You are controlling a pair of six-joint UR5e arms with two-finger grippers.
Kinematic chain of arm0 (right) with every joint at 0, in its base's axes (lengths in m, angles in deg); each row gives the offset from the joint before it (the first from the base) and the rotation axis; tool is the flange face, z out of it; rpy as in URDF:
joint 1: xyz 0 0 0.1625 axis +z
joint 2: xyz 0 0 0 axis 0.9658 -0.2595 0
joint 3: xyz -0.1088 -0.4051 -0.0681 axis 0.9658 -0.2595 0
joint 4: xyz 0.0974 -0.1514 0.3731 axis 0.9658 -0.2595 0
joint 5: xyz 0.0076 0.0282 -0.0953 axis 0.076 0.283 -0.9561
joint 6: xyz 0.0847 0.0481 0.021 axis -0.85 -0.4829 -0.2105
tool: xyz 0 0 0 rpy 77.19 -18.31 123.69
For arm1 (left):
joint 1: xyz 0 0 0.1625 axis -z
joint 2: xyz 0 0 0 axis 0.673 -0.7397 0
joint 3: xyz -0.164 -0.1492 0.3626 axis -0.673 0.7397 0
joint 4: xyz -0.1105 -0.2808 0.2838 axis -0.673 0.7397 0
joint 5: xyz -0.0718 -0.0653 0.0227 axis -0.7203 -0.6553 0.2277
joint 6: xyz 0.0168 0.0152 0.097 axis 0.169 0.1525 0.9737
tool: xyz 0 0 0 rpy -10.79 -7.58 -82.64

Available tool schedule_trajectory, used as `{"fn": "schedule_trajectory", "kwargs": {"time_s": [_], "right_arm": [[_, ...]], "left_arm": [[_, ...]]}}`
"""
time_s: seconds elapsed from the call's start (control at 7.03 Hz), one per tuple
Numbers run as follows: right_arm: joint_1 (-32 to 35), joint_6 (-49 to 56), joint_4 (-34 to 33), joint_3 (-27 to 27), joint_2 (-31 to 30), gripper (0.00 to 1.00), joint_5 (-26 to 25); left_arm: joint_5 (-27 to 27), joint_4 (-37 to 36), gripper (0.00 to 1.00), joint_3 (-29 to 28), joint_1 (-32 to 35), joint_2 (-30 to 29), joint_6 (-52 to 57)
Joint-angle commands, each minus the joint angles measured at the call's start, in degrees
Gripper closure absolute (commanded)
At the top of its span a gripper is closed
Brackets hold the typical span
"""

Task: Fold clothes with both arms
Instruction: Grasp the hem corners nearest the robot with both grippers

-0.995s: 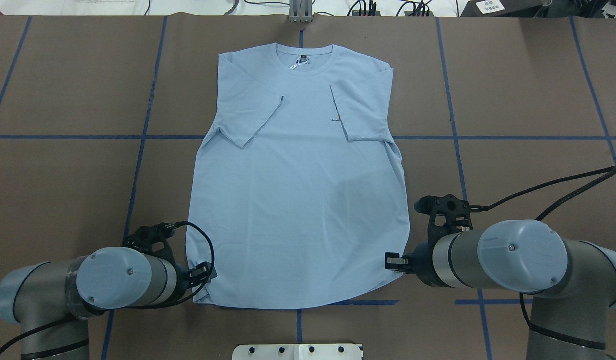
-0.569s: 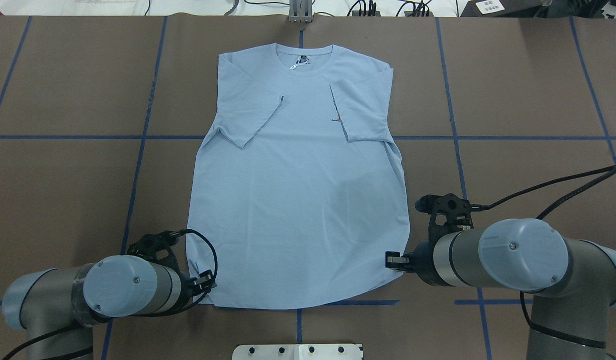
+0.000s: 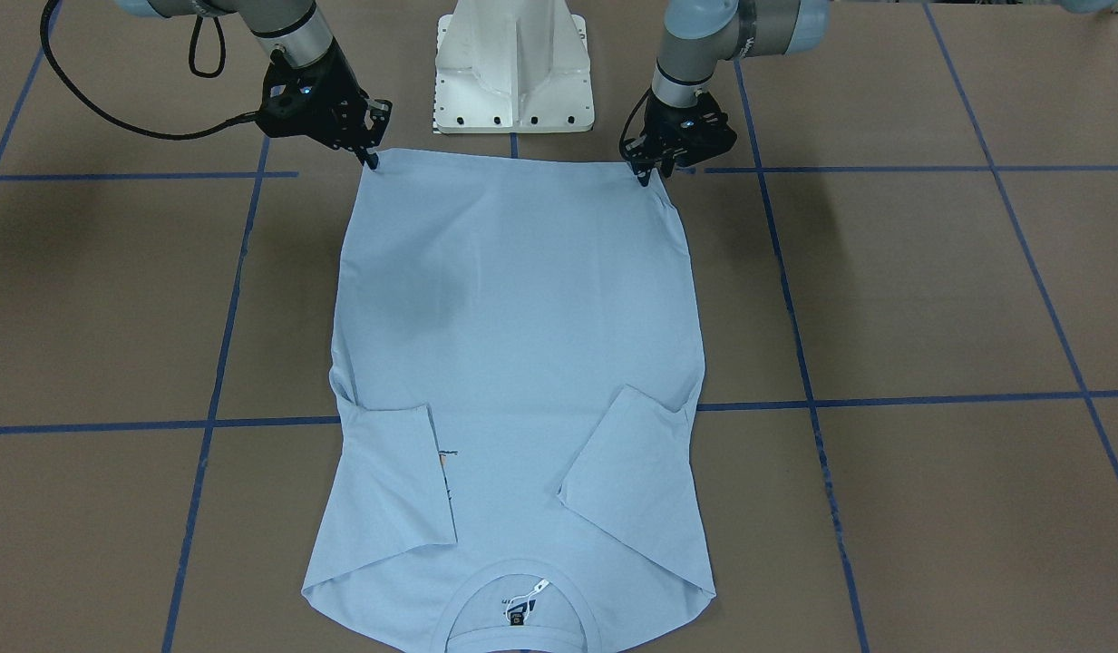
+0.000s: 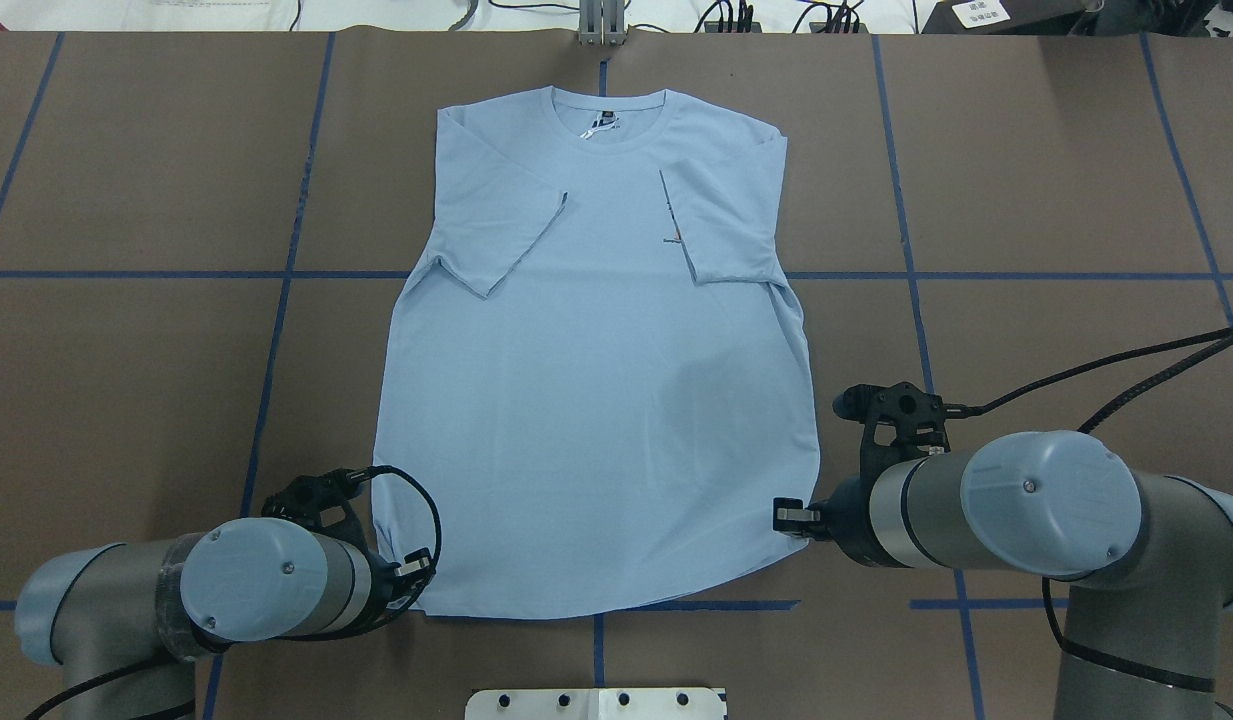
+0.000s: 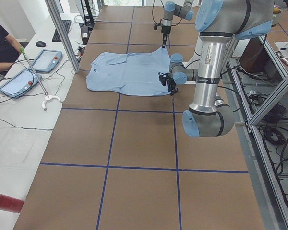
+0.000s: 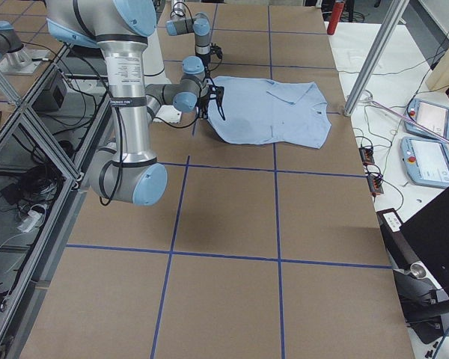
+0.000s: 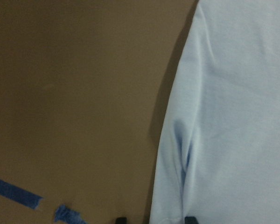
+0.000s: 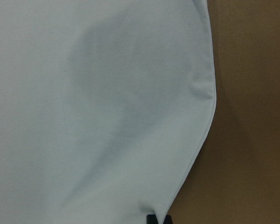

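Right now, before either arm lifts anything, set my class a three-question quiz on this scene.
1. True or false: both sleeves of the T-shirt are folded in over its chest.
2. The left tool and the right tool are at the T-shirt's: A) collar, B) hem corners, C) shoulders?
3. Fill the gap: the collar lies at the end of the T-shirt ____ from the robot.

Key: 1 true; 2 B; 3 farthest.
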Motion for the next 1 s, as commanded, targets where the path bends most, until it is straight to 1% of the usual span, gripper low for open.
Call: {"fn": "schedule_trajectory", "kwargs": {"time_s": [0.0, 0.14, 0.28, 0.71, 0.85], "right_arm": [[0.47, 0.01, 0.00, -0.09, -0.04, 1.00, 0.07], [0.56, 0.01, 0.00, 0.00, -0.04, 1.00, 0.16], [0.56, 0.10, 0.00, 0.00, -0.04, 1.00, 0.16], [0.65, 0.45, -0.09, -0.09, -0.39, 1.00, 0.16], [0.65, 0.54, 0.00, -0.09, -0.39, 1.00, 0.60]], "left_arm": [[0.03, -0.09, 0.81, 0.08, -0.09, -0.07, -0.06], [0.03, -0.18, 0.89, 0.17, 0.00, -0.16, 0.02], [0.03, -1.74, 0.95, 0.70, 0.00, -0.25, 0.03], [0.03, -3.25, 0.99, 1.23, 0.09, -1.39, 0.03], [0.11, -3.69, 0.99, 2.88, 0.35, -1.13, 0.03]]}}
